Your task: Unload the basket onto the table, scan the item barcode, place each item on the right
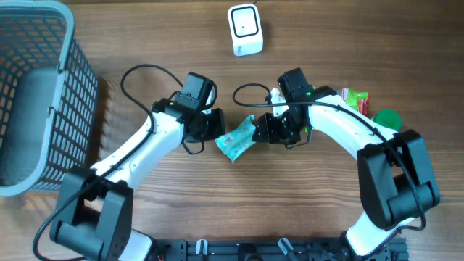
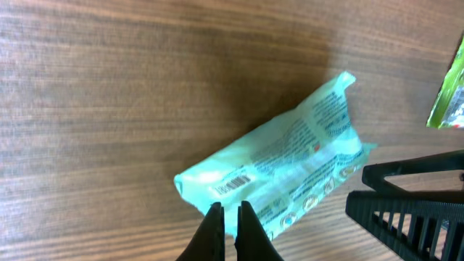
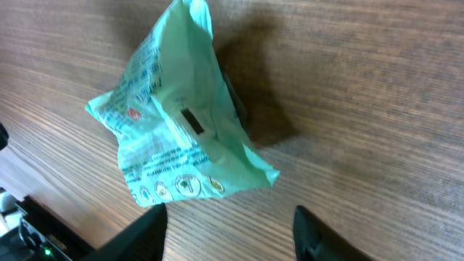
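Observation:
A teal packet [image 1: 237, 139] lies on the wooden table between my two grippers and casts a shadow. Its barcode [image 2: 233, 181] shows in the left wrist view, near my left gripper [image 2: 228, 212], which is shut on nothing, above the packet. From above, the left gripper [image 1: 214, 127] sits at the packet's left end. My right gripper [image 3: 228, 233] stands open just short of the packet [image 3: 174, 123], with nothing between its fingers [image 3: 148, 232]. Overhead it is the right gripper [image 1: 265, 130] at the packet's right end. A white scanner [image 1: 245, 29] stands at the table's far edge.
A grey mesh basket [image 1: 43, 94] fills the left side. Green and red packets [image 1: 355, 98] and a green round thing [image 1: 386, 118] lie at the right, behind the right arm. One green packet's edge [image 2: 449, 94] shows in the left wrist view.

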Controlling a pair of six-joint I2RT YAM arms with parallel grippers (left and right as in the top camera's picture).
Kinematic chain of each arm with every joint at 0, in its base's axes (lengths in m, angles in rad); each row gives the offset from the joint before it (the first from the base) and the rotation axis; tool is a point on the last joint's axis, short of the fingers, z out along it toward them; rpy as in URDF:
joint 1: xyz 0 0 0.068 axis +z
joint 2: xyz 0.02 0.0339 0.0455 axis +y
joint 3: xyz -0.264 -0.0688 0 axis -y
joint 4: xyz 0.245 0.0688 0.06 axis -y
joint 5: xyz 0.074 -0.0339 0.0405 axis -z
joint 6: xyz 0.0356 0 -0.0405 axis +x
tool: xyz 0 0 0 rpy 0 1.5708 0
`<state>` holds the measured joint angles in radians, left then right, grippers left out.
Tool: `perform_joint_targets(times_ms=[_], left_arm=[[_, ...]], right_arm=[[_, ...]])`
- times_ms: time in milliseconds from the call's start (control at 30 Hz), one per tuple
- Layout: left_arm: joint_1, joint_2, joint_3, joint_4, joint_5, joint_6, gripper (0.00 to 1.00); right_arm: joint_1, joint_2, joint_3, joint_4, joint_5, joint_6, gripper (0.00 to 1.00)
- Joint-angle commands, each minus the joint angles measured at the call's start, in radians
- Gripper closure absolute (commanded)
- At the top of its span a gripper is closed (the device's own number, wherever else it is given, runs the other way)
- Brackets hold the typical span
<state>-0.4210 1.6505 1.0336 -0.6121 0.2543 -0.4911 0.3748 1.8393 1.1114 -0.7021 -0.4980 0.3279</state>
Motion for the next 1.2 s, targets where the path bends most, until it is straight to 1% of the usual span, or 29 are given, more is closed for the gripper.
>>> perform_joint_targets(times_ms=[0,100,133,200,267,367,400,467,533,567,600,633,733,800,933,1033,1167], left_arm=[[-0.027,0.077,-0.002,0.059,-0.031,0.005,0.96],[-0.049,0.143,-0.002,0.108,-0.031,0.005,0.96],[-0.053,0.155,-0.002,0.111,-0.031,0.005,0.96],[-0.067,0.188,-0.002,0.108,-0.031,0.005,0.96],[-0.078,0.196,-0.002,0.107,-0.031,0.005,0.96],[-0.094,0.196,-0.002,0.114,-0.031,0.005,0.96],[-0.094,0.196,-0.002,0.115,-0.031,0.005,0.96],[-0.094,0.196,-0.002,0.114,-0.031,0.005,0.96],[-0.094,0.196,-0.002,0.111,-0.031,0.005,0.96],[-0.094,0.196,-0.002,0.111,-0.031,0.006,0.96],[-0.093,0.196,-0.002,0.111,-0.031,0.005,0.96],[-0.092,0.196,-0.002,0.113,-0.031,0.005,0.96],[-0.092,0.196,-0.002,0.117,-0.032,0.005,0.96],[-0.092,0.196,-0.002,0.126,-0.032,0.005,0.96],[-0.092,0.196,-0.002,0.124,-0.039,0.006,0.96],[-0.091,0.193,0.002,0.122,-0.055,0.013,0.96],[-0.074,0.116,0.053,0.027,-0.135,0.013,0.96]], right_arm=[[-0.002,-0.030,-0.019,0.058,-0.027,0.061,0.41],[0.016,-0.030,-0.060,0.176,-0.028,0.103,0.41],[0.023,-0.030,-0.066,0.191,-0.027,0.122,0.41],[0.042,-0.030,-0.108,0.245,-0.023,0.206,0.41],[0.050,-0.030,-0.148,0.299,-0.016,0.237,0.42],[0.060,-0.030,-0.222,0.409,-0.026,0.271,0.50],[0.061,-0.030,-0.235,0.430,-0.028,0.275,0.57],[0.061,-0.030,-0.237,0.441,-0.028,0.274,0.65],[0.061,-0.031,-0.237,0.471,-0.028,0.272,0.66],[0.061,-0.031,-0.237,0.483,-0.028,0.263,0.63],[0.061,-0.031,-0.237,0.488,-0.028,0.254,0.58],[0.061,-0.031,-0.237,0.489,-0.027,0.251,0.50],[0.060,-0.031,-0.237,0.521,-0.017,0.246,0.41],[0.057,-0.031,-0.237,0.575,-0.003,0.235,0.40],[0.057,-0.031,-0.237,0.616,0.029,0.224,0.40],[0.057,-0.033,-0.235,0.591,0.012,0.224,0.39],[0.057,-0.079,-0.235,0.525,0.017,0.209,0.36]])
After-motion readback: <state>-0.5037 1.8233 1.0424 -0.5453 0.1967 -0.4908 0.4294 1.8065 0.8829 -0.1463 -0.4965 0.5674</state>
